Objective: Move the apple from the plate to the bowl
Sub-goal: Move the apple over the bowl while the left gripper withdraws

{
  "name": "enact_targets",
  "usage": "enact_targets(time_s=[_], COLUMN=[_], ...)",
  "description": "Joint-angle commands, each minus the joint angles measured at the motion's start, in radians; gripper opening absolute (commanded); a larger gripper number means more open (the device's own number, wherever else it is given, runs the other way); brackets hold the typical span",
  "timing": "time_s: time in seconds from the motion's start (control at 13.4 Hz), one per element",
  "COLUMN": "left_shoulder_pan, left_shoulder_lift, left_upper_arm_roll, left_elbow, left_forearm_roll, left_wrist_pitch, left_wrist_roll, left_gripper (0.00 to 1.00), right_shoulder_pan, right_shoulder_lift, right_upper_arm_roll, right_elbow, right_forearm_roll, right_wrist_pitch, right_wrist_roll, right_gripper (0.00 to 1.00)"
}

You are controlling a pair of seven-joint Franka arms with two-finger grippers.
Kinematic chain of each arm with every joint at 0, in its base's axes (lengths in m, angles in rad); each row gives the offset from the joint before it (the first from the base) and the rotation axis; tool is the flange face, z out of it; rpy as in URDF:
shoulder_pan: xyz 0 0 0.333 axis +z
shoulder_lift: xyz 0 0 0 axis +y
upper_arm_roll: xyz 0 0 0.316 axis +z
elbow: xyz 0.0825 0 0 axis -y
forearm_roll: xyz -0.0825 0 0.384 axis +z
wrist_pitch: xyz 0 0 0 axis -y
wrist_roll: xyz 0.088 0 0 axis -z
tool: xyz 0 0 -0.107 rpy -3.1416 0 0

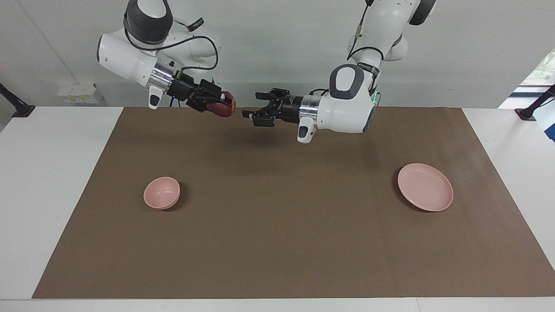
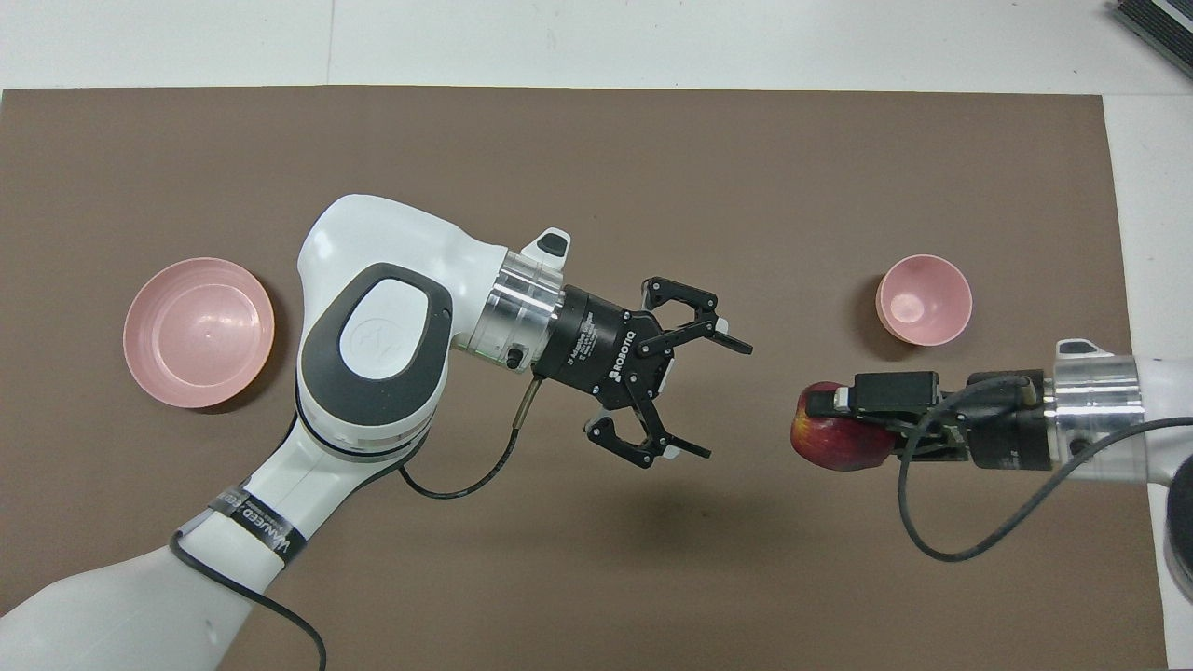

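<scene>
My right gripper is shut on the dark red apple and holds it in the air over the brown mat, toward the right arm's end. In the overhead view the right gripper and apple hang beside the small deep pink bowl, not over it. The bowl is empty. My left gripper is open and empty, raised over the middle of the mat, its fingers pointing toward the apple with a gap between. The wide pink plate lies empty toward the left arm's end.
A brown mat covers most of the white table. A small white box sits at the table's edge near the right arm's base. A dark object lies at the far corner off the mat.
</scene>
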Motion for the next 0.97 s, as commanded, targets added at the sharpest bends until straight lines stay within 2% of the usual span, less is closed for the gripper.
enact_targets(time_s=[0.0, 0.22, 0.37, 0.52, 0.67, 0.75, 0.9], left_shoulder_pan=[0.032, 0.102, 0.176, 0.248, 0.320, 0.346, 0.405], left_shoulder_lift=[-0.024, -0.019, -0.016, -0.022, -0.025, -0.025, -0.027], left_upper_arm_roll=[0.004, 0.004, 0.004, 0.004, 0.004, 0.004, 0.005], left_elbow=[-0.021, -0.019, -0.015, -0.011, -0.007, -0.004, -0.002], left_forearm_roll=[0.110, 0.265, 0.398, 0.577, 0.711, 0.803, 0.911], left_wrist_pitch=[0.000, -0.081, -0.213, -0.294, -0.359, -0.370, -0.379], left_wrist_roll=[0.001, 0.057, 0.192, 0.344, 0.484, 0.562, 0.729], left_gripper=[1.00, 1.00, 1.00, 1.00, 1.00, 1.00, 1.00], right_shoulder_pan=[-0.019, -0.025, -0.054, -0.056, -0.042, -0.040, -0.042], right_shoulder_lift=[0.016, 0.067, 0.161, 0.256, 0.323, 0.347, 0.422], right_upper_arm_roll=[0.006, 0.006, 0.006, 0.006, 0.009, 0.011, 0.014], right_elbow=[0.023, 0.040, 0.088, 0.181, 0.243, 0.252, 0.287], right_forearm_roll=[-0.186, -0.367, -0.464, -0.547, -0.697, -0.761, -0.895], right_wrist_pitch=[-0.017, 0.003, 0.032, 0.046, 0.109, 0.156, 0.239], right_wrist_roll=[0.023, 0.002, -0.091, -0.141, -0.141, -0.142, -0.150], right_gripper=[0.00, 0.00, 0.00, 0.00, 0.00, 0.00, 0.00])
